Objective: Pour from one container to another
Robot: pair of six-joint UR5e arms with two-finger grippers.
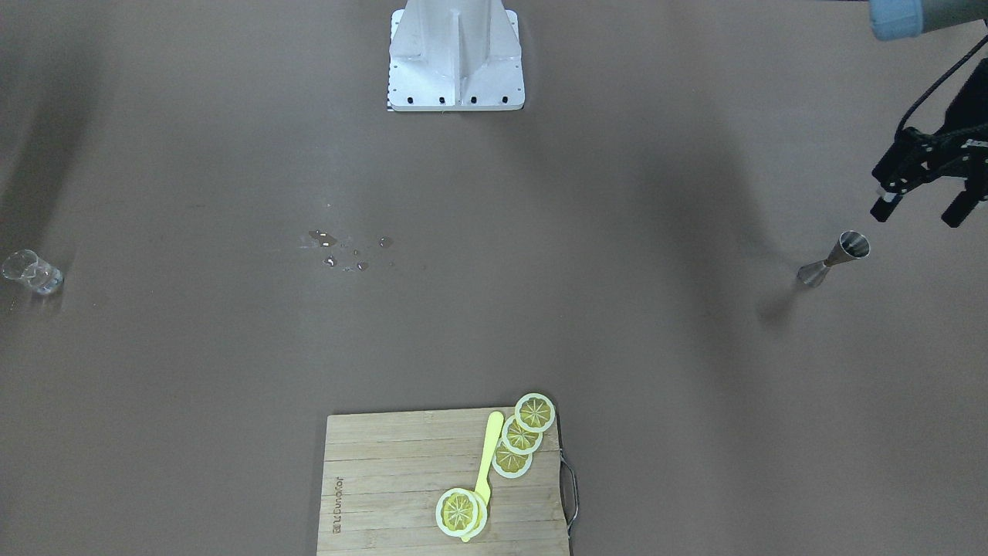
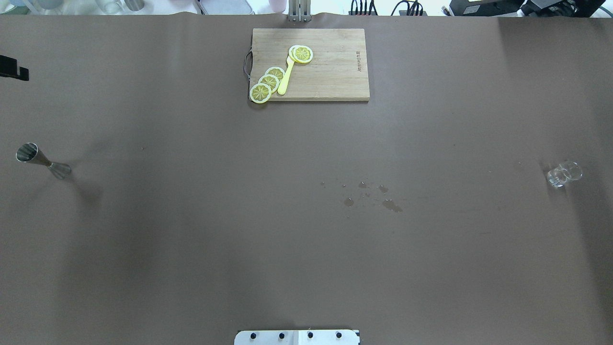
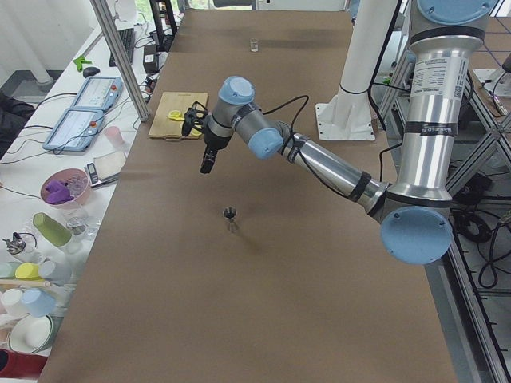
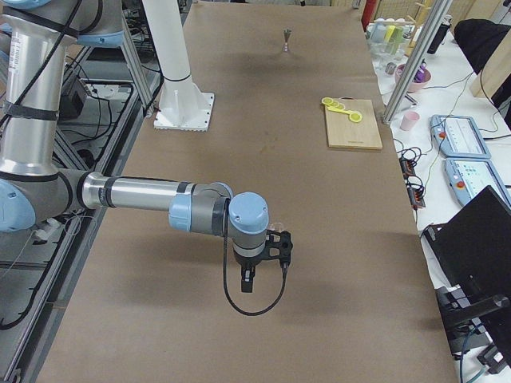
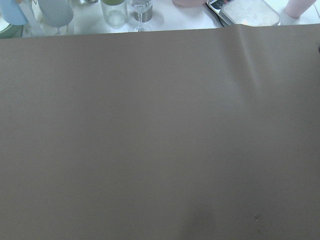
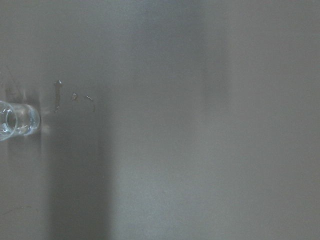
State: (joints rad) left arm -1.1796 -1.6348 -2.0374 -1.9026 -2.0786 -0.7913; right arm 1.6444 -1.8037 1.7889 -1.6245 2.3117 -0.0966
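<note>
A steel jigger (image 1: pixel 837 259) (image 2: pixel 40 160) (image 3: pixel 231 217) stands upright far out on my left side of the table. My left gripper (image 1: pixel 920 212) hangs in the air above and just behind it, open, nothing between its fingers. A small clear glass (image 1: pixel 31 272) (image 2: pixel 564 174) (image 6: pixel 17 120) stands at the opposite end, with a little clear liquid in it. My right gripper (image 4: pixel 249 281) shows only in the exterior right view, pointing down over the table near the glass; I cannot tell if it is open or shut.
A wooden cutting board (image 1: pixel 386 494) (image 2: pixel 335 72) with lemon slices (image 1: pixel 521 436) and a yellow knife (image 1: pixel 486 463) lies at the table's far middle edge. Water droplets (image 1: pixel 340 251) (image 2: pixel 373 194) sit mid-table. The robot's base (image 1: pixel 455 58) stands at the near edge.
</note>
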